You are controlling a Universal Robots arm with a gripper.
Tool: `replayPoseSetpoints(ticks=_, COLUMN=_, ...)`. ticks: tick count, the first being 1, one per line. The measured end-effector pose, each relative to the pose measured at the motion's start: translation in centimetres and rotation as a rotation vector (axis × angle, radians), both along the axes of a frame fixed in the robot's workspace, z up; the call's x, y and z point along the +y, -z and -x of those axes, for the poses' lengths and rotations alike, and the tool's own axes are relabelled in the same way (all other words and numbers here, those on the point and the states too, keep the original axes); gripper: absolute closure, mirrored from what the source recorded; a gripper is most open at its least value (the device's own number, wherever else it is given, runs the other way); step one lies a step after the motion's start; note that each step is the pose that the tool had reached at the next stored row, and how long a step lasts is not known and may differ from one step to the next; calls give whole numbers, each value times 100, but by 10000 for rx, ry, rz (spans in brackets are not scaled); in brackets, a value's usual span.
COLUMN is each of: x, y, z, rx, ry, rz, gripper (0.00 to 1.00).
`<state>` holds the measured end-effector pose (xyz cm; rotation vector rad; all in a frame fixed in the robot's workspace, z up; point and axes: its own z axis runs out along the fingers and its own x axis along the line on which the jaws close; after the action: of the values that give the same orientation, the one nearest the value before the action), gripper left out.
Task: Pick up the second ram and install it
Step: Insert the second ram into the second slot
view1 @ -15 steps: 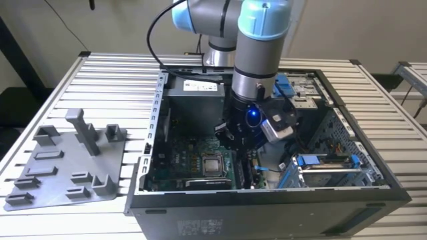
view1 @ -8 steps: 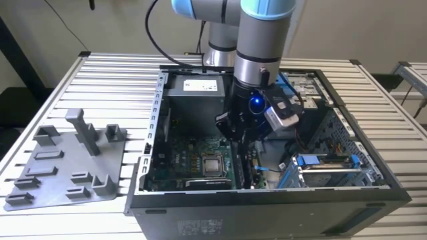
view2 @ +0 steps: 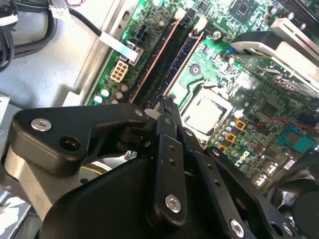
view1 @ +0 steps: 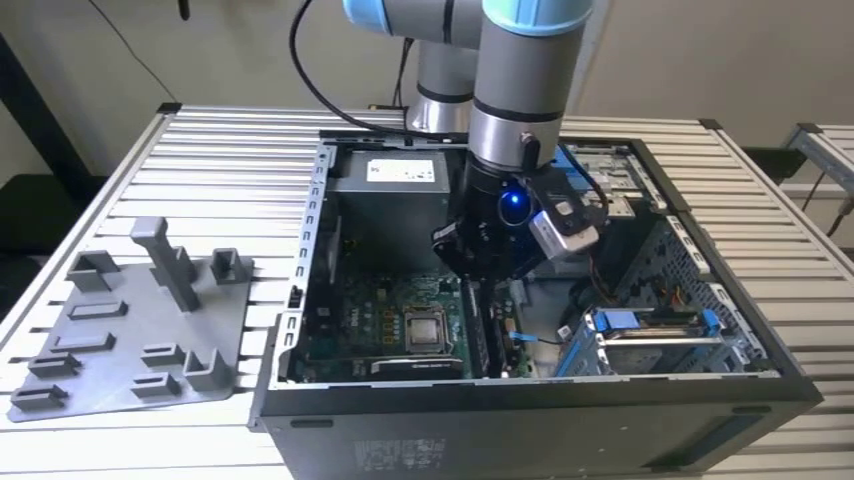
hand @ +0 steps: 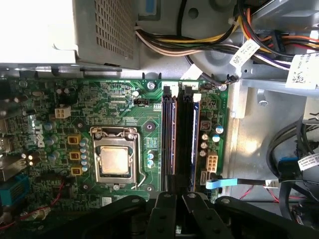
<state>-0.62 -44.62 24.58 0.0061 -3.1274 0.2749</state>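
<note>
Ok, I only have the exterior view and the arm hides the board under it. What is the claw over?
Observer: In the first wrist view, the claw sits at the near end of two parallel memory slots.
Operator: What is at their far end?
Observer: In the second wrist view, each slot ends in a white latch.
Operator: And beyond that?
Observer: In the first wrist view, a wire bundle of coloured leads crosses just past the board's edge.

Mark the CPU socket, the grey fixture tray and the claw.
CPU socket (hand: 115, 160), first wrist view, centre of its metal lid.
Grey fixture tray (view1: 114, 345), exterior view, bare flat base.
Claw (hand: 175, 195), first wrist view, between its fingertips.
</note>
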Motion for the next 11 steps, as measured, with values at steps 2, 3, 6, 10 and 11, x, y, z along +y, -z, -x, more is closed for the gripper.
replayPoseSetpoints(ticks=2, x=-6, y=-2, z=-1, rx=6, ry=-2, rz=-68, gripper=89)
replayPoseSetpoints(ticks=3, x=-8, y=-2, z=-1, rx=14, ry=-3, rz=-245, gripper=89)
replayPoseSetpoints(ticks=6, x=-12, y=0, z=0, rx=19, ry=-1, rz=-801, gripper=89)
replayPoseSetpoints(ticks=10, x=-30, y=0, z=0, rx=18, ry=-1, rz=-1381, gripper=89)
replayPoseSetpoints(ticks=11, x=-31, y=0, z=0, rx=19, ry=-40, rz=-1384, gripper=89)
